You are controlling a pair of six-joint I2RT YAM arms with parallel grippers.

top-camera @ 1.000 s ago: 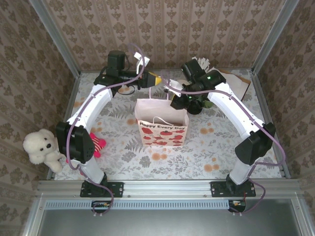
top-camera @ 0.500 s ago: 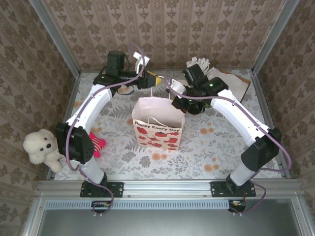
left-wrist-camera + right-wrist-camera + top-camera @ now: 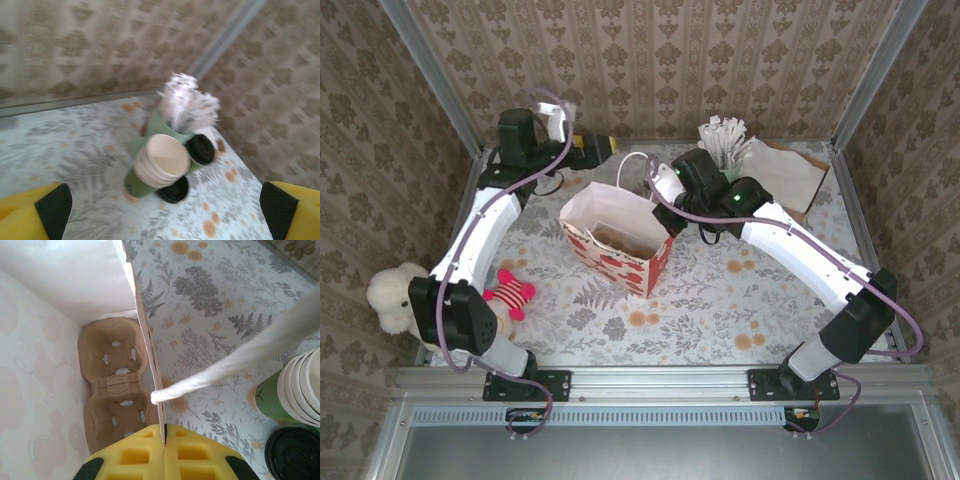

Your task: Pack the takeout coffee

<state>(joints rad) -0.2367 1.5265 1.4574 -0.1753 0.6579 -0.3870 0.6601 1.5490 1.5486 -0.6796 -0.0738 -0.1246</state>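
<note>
The takeout coffee, a green cup with a black lid, stands by the back wall beside a stack of cream cups. A second black lid sits low in front of that stack; what is under it I cannot tell. My left gripper hangs open and empty at the back left, well short of the cups. My right gripper is shut on the rim of the strawberry-print paper bag, which stands upright, turned at an angle. A cardboard cup carrier lies in the bag's bottom.
A mint-green cup of white stirrers stands behind the cups. Brown paper lies at the back right. A pink striped toy and a white teddy bear sit at the left edge. The bag's white rope handle crosses the right wrist view.
My left gripper opened, let go of the bag's handle and drew back to the left. My right gripper shut on the bag's rim and turned the bag, which still stands upright.
</note>
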